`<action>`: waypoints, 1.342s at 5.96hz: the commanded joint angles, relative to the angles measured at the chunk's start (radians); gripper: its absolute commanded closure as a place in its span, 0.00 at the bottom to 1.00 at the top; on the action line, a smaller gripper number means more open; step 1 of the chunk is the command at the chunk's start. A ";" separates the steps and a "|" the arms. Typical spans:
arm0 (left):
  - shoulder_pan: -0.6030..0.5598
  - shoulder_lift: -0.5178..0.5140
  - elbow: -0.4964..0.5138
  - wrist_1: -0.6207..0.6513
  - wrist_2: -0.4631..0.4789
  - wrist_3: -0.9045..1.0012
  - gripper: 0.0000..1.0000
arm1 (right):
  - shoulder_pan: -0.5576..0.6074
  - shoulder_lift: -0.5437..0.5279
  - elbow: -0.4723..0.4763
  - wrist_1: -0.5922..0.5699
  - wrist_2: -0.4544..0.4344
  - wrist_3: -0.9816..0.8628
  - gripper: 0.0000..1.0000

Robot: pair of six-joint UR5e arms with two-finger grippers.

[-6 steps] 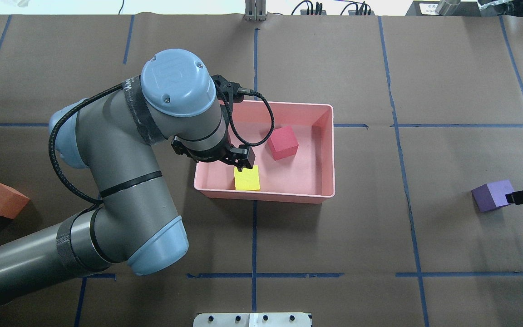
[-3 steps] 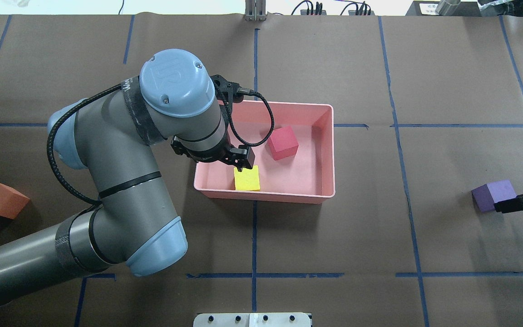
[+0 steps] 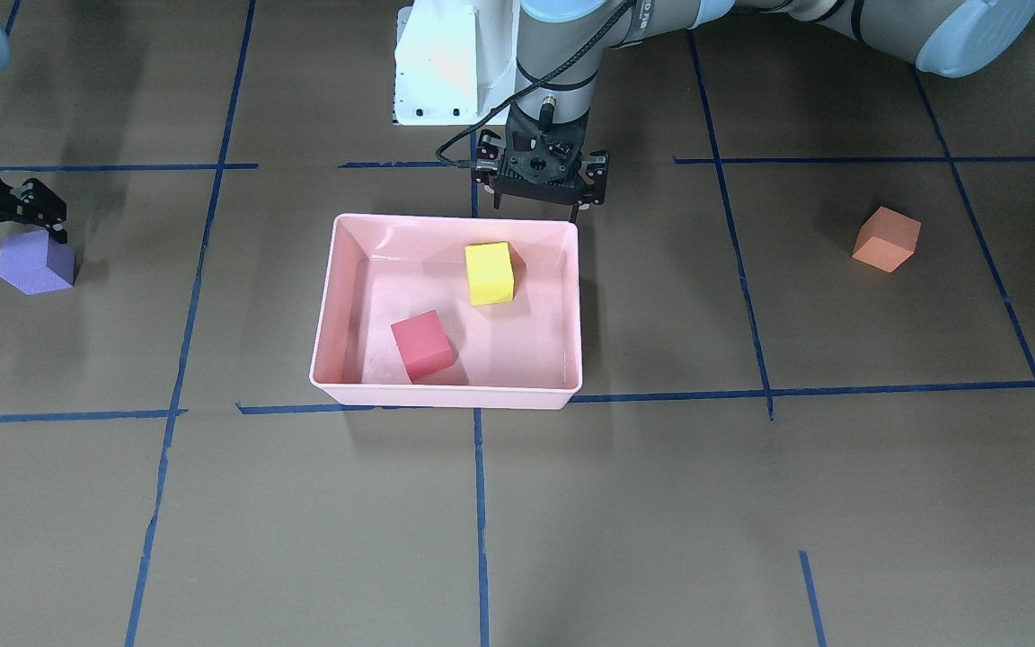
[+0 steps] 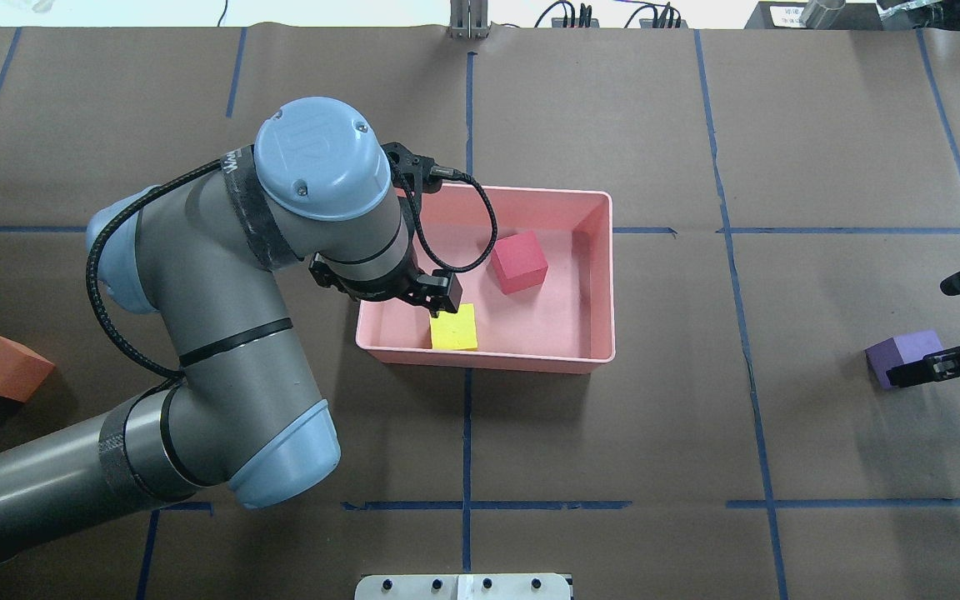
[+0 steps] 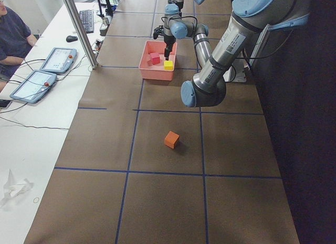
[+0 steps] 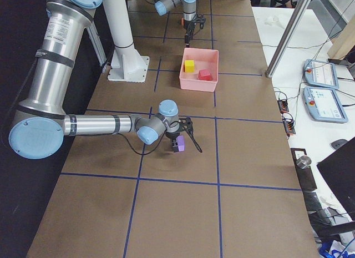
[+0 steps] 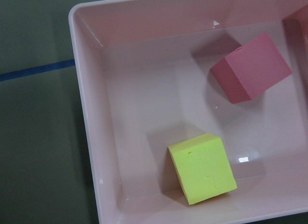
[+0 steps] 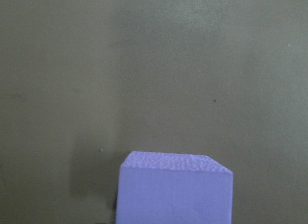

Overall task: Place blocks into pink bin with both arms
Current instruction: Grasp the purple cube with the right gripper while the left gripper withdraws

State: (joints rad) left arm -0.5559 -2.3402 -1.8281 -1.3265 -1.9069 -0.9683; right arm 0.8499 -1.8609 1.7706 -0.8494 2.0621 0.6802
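Observation:
The pink bin (image 4: 605, 275) sits mid-table. It holds the yellow block (image 4: 455, 329) at its near edge and the red block (image 4: 519, 262); both also show in the left wrist view, yellow (image 7: 202, 168) and red (image 7: 251, 67). My left gripper (image 3: 535, 208) hangs open and empty above the bin's robot-side rim (image 3: 455, 218), just above the yellow block (image 3: 490, 272). The purple block (image 4: 901, 354) lies at far right on the table. My right gripper (image 4: 934, 337) is open right at it, not closed on it. The orange block (image 4: 5, 367) lies alone at far left.
Brown paper with blue tape lines covers the table. The white pedestal base (image 3: 446, 63) stands on the near side of the bin. Tablets and an operator (image 5: 13, 36) are at a side table beyond the far edge. My left arm's elbow (image 4: 280, 450) overhangs the near left.
My right gripper has come further into view and turned, one finger now along the purple block's near side. My left gripper has shifted slightly left, off the yellow block.

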 commanded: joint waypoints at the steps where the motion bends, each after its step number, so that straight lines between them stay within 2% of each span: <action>1: 0.001 0.004 0.000 0.001 0.000 0.002 0.00 | -0.006 0.020 -0.031 0.000 0.000 -0.019 0.23; 2: 0.001 0.004 0.000 0.000 0.000 0.002 0.00 | -0.008 0.020 -0.031 0.000 0.000 -0.019 0.46; 3: -0.001 0.004 0.000 0.001 0.000 0.002 0.00 | -0.005 0.022 -0.020 0.000 0.003 -0.019 0.57; 4: -0.001 0.004 0.000 0.001 0.000 0.003 0.00 | -0.005 0.023 0.039 -0.016 0.016 -0.010 0.58; 5: -0.001 0.005 0.000 0.000 0.000 0.003 0.00 | 0.014 0.064 0.126 -0.130 0.048 -0.005 0.57; 6: -0.001 0.024 -0.005 0.000 -0.001 0.025 0.00 | 0.020 0.169 0.241 -0.357 0.055 0.027 0.57; 7: -0.009 0.089 -0.048 0.004 -0.004 0.183 0.00 | 0.018 0.369 0.282 -0.580 0.056 0.132 0.57; 8: -0.047 0.158 -0.086 0.004 -0.008 0.333 0.00 | 0.003 0.557 0.283 -0.764 0.056 0.230 0.57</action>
State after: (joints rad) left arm -0.5751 -2.2452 -1.8777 -1.3234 -1.9115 -0.7751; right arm 0.8625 -1.4873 2.0340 -1.4179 2.1170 0.8160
